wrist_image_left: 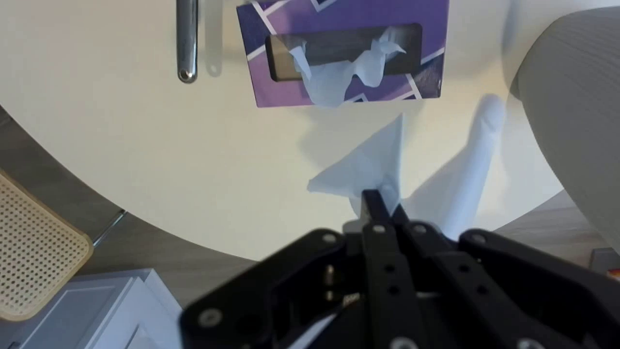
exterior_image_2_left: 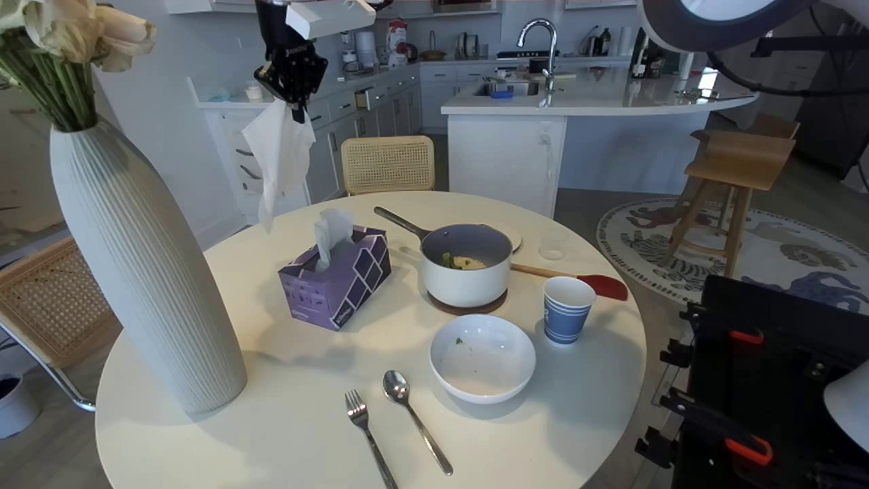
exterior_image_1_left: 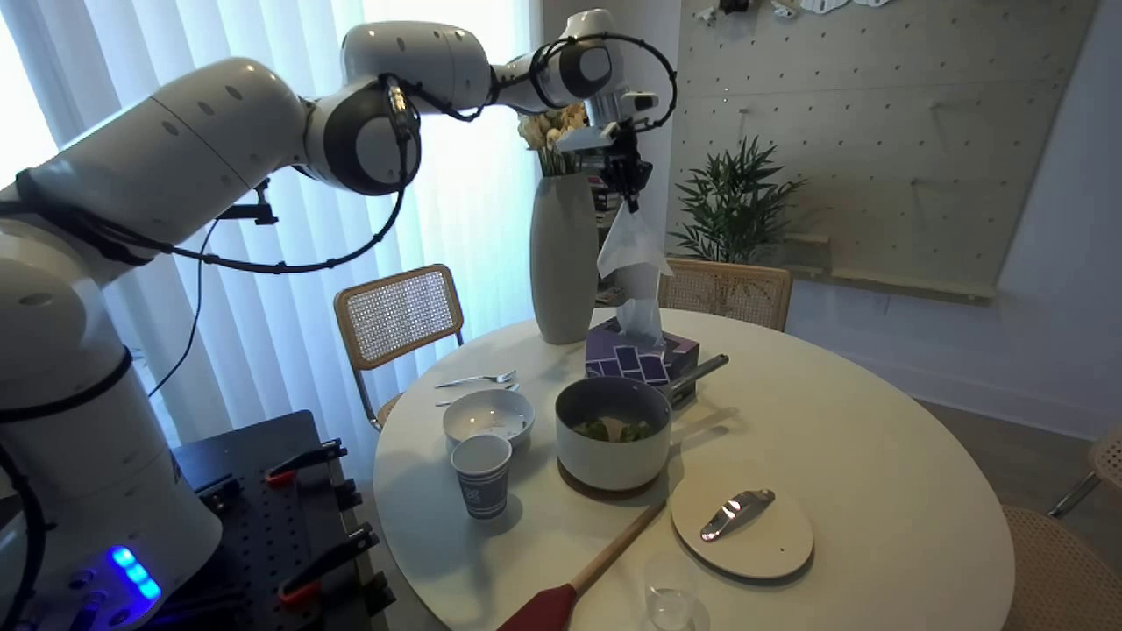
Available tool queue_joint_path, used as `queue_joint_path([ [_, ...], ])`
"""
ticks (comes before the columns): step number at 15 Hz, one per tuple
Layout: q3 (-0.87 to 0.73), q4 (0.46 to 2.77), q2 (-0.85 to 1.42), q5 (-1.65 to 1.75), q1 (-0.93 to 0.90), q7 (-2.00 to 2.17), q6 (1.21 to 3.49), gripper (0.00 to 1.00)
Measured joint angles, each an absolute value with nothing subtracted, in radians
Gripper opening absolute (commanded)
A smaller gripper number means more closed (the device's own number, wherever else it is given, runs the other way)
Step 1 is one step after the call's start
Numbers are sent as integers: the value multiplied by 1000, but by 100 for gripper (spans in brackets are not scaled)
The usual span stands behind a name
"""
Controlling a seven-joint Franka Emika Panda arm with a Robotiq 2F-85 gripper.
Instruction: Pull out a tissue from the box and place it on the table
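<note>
We find the round table (exterior_image_2_left: 292, 435) with its smooth white top well occupied. In an exterior view a tall, ribbed off-white vase (exterior_image_2_left: 149, 265) stands at near left; a purple cardboard box (exterior_image_2_left: 305, 295) with a white-lined pattern sits between it and a round white pot (exterior_image_2_left: 465, 288), grey inside, whose dark handle reaches far left toward the box. To the right we see a blue-and-white paper cup (exterior_image_2_left: 567, 316) and a red spatula (exterior_image_2_left: 604, 287) with a wooden handle; nearer are a round white bowl (exterior_image_2_left: 482, 390), a steel spoon (exterior_image_2_left: 422, 428) and a steel fork (exterior_image_2_left: 367, 436).

The black fingers (wrist_image_left: 382, 252) are pressed together, pinching a thin, crumpled white tissue (exterior_image_2_left: 280, 153), which in an exterior view hangs in the air above and left of the box, apart from it. Its long axis is near upright, the loose end tapering down to the left. The box's long axis runs from near left to far right, another white tissue (exterior_image_2_left: 331, 238) poking up from its slot.

In an exterior view where a clear glass (exterior_image_1_left: 671, 605) shows faintly at the near edge, the pot covers part of the box, and the hanging sheet overlaps the boxed one, so we cannot be sure where each ends. The wrist view cuts off the vase.
</note>
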State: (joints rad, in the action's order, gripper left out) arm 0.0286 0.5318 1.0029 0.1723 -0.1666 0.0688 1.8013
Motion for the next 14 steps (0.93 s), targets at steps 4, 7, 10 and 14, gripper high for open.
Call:
queue_joint_path([
  [4,31,532,1000,166,-147,69,1692,0],
  [7,42,534,1001,149,-122,65,1618,0],
  [10,68,536,1002,117,-96,49,1556,0],
  [14,103,539,1009,90,-83,39,1468,0],
])
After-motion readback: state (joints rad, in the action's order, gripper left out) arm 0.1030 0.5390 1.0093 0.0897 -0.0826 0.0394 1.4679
